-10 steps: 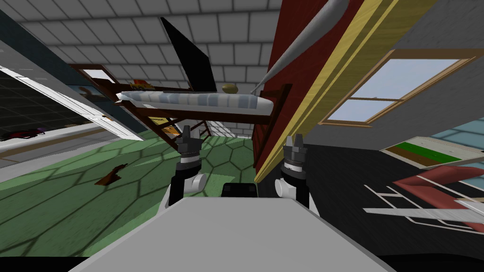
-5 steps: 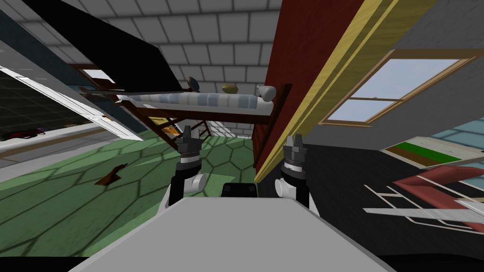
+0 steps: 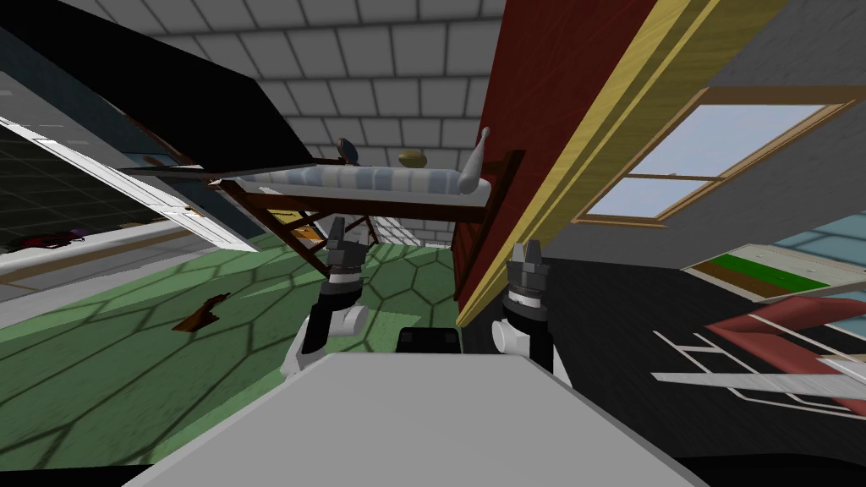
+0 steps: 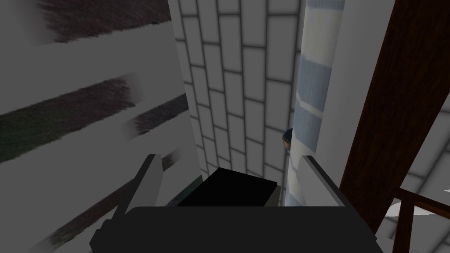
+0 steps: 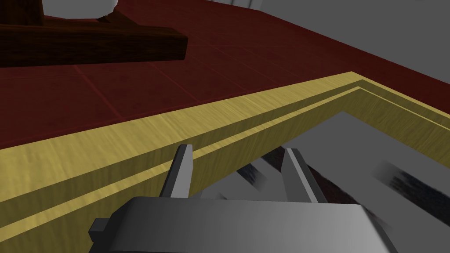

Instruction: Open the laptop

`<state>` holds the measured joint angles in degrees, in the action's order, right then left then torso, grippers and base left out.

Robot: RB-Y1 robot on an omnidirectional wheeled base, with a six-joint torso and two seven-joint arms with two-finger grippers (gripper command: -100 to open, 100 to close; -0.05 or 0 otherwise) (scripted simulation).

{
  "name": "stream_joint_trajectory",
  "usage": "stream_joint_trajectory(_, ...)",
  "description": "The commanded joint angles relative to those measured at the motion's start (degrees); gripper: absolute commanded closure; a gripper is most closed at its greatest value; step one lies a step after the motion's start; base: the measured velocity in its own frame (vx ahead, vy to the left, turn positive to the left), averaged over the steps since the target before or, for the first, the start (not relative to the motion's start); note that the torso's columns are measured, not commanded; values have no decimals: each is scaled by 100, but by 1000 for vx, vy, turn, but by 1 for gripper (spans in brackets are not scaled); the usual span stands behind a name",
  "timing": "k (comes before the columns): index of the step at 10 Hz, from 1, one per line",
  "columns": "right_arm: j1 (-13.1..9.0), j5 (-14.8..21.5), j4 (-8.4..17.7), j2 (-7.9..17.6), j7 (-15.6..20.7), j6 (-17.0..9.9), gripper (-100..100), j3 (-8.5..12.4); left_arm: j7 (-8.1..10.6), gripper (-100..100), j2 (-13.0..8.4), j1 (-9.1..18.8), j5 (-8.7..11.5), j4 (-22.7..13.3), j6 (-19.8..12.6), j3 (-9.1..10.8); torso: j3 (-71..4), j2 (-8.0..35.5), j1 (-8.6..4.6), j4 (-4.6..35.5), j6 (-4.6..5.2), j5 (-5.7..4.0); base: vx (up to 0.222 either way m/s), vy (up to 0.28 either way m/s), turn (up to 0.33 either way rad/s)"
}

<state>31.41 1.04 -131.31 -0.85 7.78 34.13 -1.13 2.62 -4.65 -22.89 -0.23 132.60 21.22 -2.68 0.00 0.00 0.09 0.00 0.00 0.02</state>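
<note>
Tilting rightward since a moment ago, the left gripper (image 3: pixel 345 232) is released and empty, as is the right gripper (image 3: pixel 526 247). Over the striped bed (image 3: pixel 372 180) a black panel (image 3: pixel 169 101), probably the laptop, has swung wider, well apart from both; approach remains.

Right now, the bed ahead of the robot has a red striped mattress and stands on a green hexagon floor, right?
Not red: the head view shows the mattress striped blue and white. The floor is green with hexagons, as you say.
</note>
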Motion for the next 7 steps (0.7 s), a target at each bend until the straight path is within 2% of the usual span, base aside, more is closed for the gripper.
stream_joint_trajectory(1, 0, 0, 0, 0, 0, 0, 0, 0, 1, -100, -229, 357, 94, -141, -318, -15, -1, -1, -3, 0, 0, -1, -1, 40, -1)
stream_joint_trajectory(2, 0, 0, 0, 0, 0, 0, 0, 0, 12, -100, -374, 561, 174, -229, -543, -5, 0, 0, -14, 0, 0, -3, -2, 42, 7)
stream_joint_trajectory(3, 0, 0, 0, 0, 0, 0, 0, 0, 12, -100, -374, 623, 174, -229, -557, -5, 0, 0, -14, 0, 1, -4, -3, 35, -1)
stream_joint_trajectory(5, 0, 0, 0, 0, 0, 0, 0, 0, 30, -100, -660, 1065, 355, -429, -978, 18, 1, 3, -10, 1, 1, -3, -11, 56, 9)
stream_joint_trajectory(6, 0, 0, 0, 0, 0, 0, 0, 0, 30, -100, -660, 1240, 355, -429, -1116, 18, 2, 3, 3, 1, 0, 0, 0, 58, -3)
stream_joint_trajectory(7, 0, 0, 0, 0, 0, 0, 0, 0, 37, -100, -804, 1438, 454, -539, -1296, 31, 0, -1, -4, 0, 0, 0, -1, 53, 8)
